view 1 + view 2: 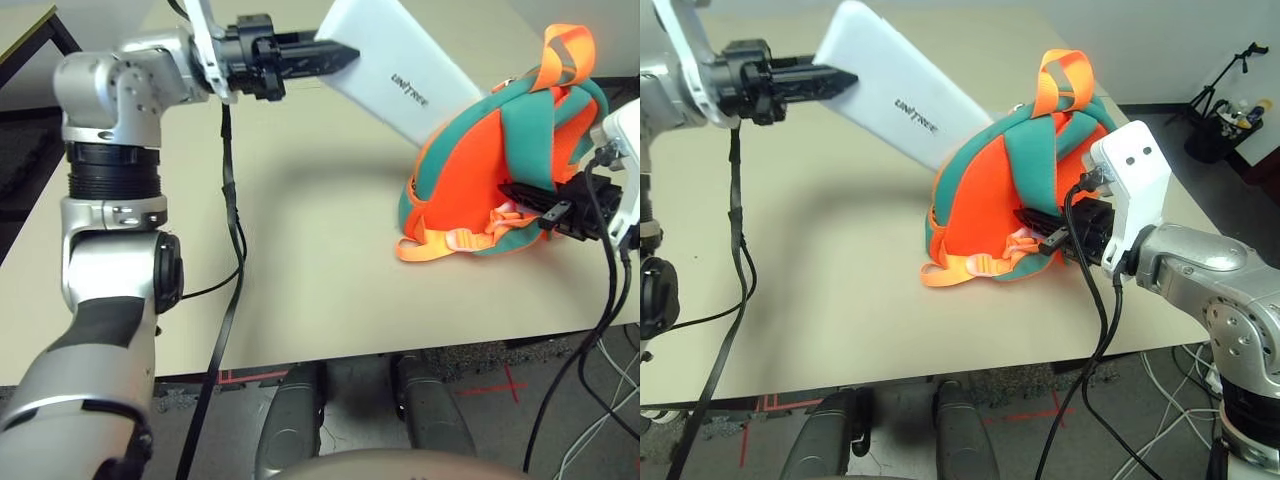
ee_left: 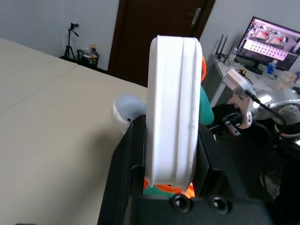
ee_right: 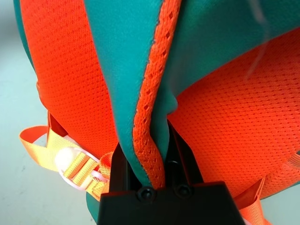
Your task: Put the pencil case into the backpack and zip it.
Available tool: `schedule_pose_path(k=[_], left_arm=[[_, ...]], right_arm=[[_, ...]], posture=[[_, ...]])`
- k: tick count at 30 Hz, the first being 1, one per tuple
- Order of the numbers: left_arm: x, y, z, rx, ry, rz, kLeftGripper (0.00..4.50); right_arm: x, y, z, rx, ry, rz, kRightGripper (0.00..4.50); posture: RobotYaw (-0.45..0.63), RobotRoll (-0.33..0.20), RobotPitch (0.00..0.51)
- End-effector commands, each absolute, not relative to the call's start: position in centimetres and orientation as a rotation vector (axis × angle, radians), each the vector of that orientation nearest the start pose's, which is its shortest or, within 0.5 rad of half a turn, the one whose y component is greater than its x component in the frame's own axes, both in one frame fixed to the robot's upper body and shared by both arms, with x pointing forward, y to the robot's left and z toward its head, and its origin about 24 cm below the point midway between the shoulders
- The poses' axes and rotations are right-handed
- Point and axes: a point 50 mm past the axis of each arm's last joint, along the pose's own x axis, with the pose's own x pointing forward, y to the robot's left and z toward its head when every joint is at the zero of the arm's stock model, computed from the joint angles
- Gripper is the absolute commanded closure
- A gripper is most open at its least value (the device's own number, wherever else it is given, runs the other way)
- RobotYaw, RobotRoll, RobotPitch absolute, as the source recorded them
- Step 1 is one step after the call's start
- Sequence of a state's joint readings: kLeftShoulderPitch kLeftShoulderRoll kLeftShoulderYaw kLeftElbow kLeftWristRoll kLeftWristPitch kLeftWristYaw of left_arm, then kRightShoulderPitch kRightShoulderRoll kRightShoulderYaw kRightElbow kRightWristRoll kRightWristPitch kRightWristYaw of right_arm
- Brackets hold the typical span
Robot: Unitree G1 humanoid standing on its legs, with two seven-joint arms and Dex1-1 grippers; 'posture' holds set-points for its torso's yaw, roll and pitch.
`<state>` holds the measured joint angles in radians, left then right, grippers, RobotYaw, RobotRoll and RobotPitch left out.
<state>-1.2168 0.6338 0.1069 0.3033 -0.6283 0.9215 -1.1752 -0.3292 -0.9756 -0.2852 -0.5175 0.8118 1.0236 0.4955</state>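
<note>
The right gripper is at the near right side of the table, and its two black fingers are pressed together on a teal strap with orange edge of the backpack; the right wrist view shows this fabric pinched between them. The backpack stands on the table at the right, orange and teal, with its orange straps lying on the near side and an orange loop on top. I cannot see the opening from the head views, so I cannot tell how wide it is.

Farther and to the left, the left gripper is clamped on one short end of the pencil case. The white case is in the air, tilted down to the right, and its lower end is just at the far upper side of the backpack, maybe already touching the edge.

For this step I think the right gripper should keep the fabric pulled so the mouth stays open, while the left arm pushes the case along its own length, not sideways. The risk is that the case corner catches on the rim and tips the soft bag over.
</note>
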Motion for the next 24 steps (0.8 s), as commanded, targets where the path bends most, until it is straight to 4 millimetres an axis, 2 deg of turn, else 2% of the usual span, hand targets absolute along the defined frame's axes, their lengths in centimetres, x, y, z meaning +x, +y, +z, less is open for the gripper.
schedule_pose_path(k=[1,6,15,24], left_arm=[[31.2,16.9,34.3,-0.06,-0.118,-1.354,3.17],[30.2,16.6,34.3,-0.072,-0.078,-1.382,3.17],[29.6,15.4,34.1,-0.101,0.012,-1.414,3.17],[29.0,16.2,34.0,-0.115,0.052,-1.414,3.17]], right_arm=[[24.3,-22.7,22.2,-0.3,0.256,0.613,4.3],[24.6,-22.8,22.1,-0.303,0.257,0.615,4.3],[24.9,-22.9,21.9,-0.306,0.257,0.618,4.3],[24.8,-23.1,21.8,-0.311,0.262,0.613,4.3]], posture=[[0.03,0.0,0.187],[0.04,0.0,0.186],[0.04,0.0,0.183],[0.04,0.0,0.189]])
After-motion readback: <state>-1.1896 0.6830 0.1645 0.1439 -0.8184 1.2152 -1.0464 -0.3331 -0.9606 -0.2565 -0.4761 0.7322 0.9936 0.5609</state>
